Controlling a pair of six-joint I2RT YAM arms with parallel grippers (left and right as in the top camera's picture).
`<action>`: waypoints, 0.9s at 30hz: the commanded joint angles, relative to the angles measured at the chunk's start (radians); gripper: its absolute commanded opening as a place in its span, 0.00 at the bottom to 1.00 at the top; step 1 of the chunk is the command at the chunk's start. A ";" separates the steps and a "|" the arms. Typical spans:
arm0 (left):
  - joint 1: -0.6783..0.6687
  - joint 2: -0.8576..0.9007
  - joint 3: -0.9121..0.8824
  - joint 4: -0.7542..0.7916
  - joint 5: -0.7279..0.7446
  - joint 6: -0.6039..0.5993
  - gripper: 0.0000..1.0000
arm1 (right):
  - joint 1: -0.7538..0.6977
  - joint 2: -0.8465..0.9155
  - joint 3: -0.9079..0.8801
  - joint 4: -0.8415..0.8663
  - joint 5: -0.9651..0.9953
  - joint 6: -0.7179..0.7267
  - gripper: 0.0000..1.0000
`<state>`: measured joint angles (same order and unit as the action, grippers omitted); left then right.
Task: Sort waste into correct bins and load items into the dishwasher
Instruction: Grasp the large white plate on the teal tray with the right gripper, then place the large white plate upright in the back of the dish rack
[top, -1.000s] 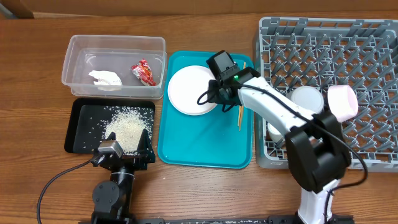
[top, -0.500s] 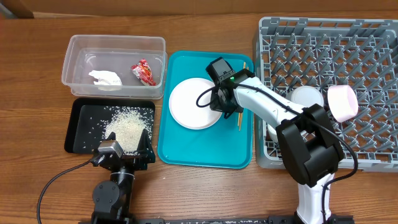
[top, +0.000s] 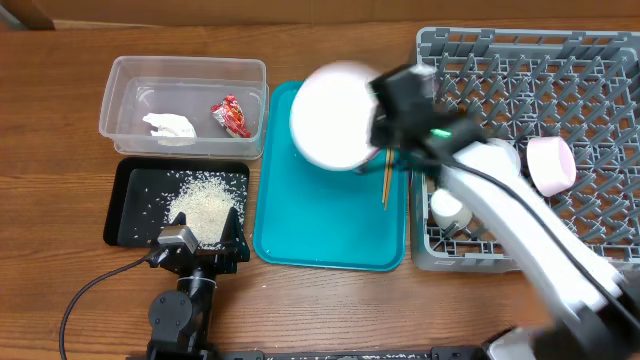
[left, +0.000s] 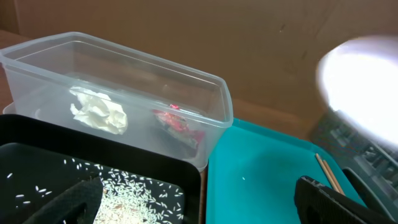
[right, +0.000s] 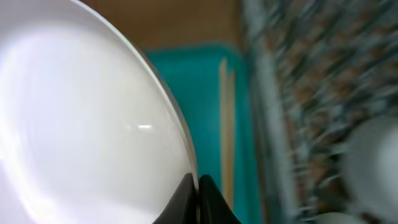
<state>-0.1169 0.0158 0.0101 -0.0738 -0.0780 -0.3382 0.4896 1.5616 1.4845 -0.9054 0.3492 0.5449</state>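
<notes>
My right gripper (top: 378, 128) is shut on the rim of a white plate (top: 334, 116) and holds it tilted in the air above the teal tray (top: 330, 230). In the right wrist view the fingers (right: 198, 182) pinch the plate's (right: 81, 124) edge. The chopsticks (top: 386, 185) lie on the tray's right side. The clear tub (top: 185, 62) holds a white tissue (top: 168, 126) and a red wrapper (top: 231, 116). Rice (top: 200, 205) lies in the black tray (top: 125, 215). My left gripper (top: 200, 240) stands open at that tray's near edge, holding nothing (left: 199, 205).
The grey dish rack (top: 600, 100) at the right holds a pink plate (top: 550, 165), a whitish bowl (top: 495, 160) and a small cup (top: 447, 208). My right arm stretches blurred across the rack's front left corner.
The right gripper closed on the plate's rim and lifted it off the teal tray, swinging up and to the right. The left arm has not moved.
</notes>
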 joint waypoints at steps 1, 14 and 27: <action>0.006 -0.011 -0.005 0.003 0.008 -0.006 1.00 | -0.075 -0.092 0.010 -0.002 0.328 -0.121 0.04; 0.006 -0.011 -0.005 0.003 0.008 -0.006 1.00 | -0.359 0.002 0.009 0.124 0.710 -0.280 0.04; 0.006 -0.011 -0.005 0.003 0.008 -0.006 1.00 | -0.369 0.234 0.009 0.243 0.761 -0.397 0.04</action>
<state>-0.1169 0.0158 0.0097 -0.0738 -0.0780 -0.3382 0.1043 1.7531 1.4902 -0.6746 1.0813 0.1726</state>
